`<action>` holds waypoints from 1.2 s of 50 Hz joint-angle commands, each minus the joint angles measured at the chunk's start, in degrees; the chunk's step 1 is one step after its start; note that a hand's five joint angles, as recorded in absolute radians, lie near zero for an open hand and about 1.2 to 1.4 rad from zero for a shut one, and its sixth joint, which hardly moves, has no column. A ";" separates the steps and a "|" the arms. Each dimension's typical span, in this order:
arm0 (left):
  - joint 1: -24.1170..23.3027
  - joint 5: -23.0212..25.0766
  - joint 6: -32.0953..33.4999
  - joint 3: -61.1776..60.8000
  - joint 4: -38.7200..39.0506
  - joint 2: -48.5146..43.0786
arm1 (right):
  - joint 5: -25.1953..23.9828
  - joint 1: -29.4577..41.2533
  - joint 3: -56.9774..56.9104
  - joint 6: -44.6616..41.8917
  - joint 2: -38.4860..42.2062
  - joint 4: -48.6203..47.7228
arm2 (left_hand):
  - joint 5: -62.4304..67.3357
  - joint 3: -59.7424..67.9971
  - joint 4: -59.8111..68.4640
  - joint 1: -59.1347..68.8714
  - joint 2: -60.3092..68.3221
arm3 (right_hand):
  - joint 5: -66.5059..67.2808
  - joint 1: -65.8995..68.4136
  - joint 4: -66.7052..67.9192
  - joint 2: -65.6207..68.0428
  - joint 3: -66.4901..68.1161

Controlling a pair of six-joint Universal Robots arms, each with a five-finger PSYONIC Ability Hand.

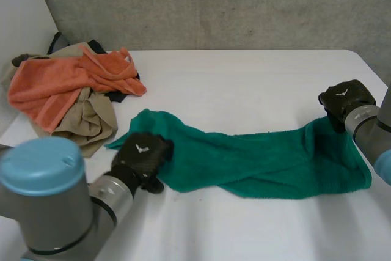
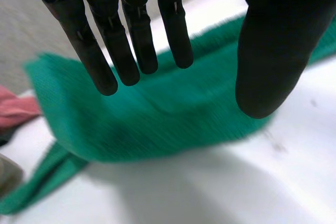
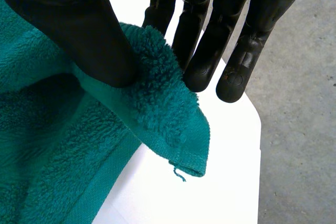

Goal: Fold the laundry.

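**A:** Status and risks, pls.

**B:** The teal-green terry towel (image 1: 256, 163) lies stretched across the centre and right of the head view on the white table (image 1: 244, 77). It is bunched and twisted lengthwise, not flat. At the far right, the right hand (image 3: 68, 19) is clamped on a hemmed corner, thumb pressing the pile against the fingers (image 3: 202, 45). At the towel's lower-left end, the left hand (image 2: 273, 51) has its fingers straight and thumb apart, w/ nothing pinched.

**A:** Failure modes?

**B:** Three, as we judge them:
1. The right pinch sits close to the hem, so a firm pull could slip it.
2. W/ one end held, a lift may drag the towel and tighten the twist.
3. The crumpled orange-and-beige laundry pile (image 1: 61, 90), upper left, is near, and a wide sweep could snag it.
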 commanded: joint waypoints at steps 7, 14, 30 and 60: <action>-0.88 -0.42 5.48 5.00 7.23 -11.30 | 0.01 -0.01 1.40 -0.03 0.02 -0.26 | 6.69 6.59 6.34 6.38 6.53 | 13.06 23.29 11.95 12.67 12.27; -0.97 -0.42 8.82 7.55 8.02 -14.90 | 0.01 -0.10 2.01 -0.03 0.02 -0.70 | 13.74 13.64 13.39 13.43 13.57 | 13.06 23.29 11.95 12.67 12.27; -0.62 -1.65 13.03 10.28 6.53 -10.44 | -0.08 -0.19 2.71 -3.00 -4.27 2.54 | 41.65 41.56 41.30 41.35 41.49 | 13.06 23.29 11.95 12.67 12.27; 7.02 -2.00 24.02 56.84 0.34 -21.85 | 7.13 1.22 -23.11 -20.77 2.84 -7.09 | 41.65 41.56 41.30 41.35 41.49 | 13.06 23.29 11.95 12.67 12.27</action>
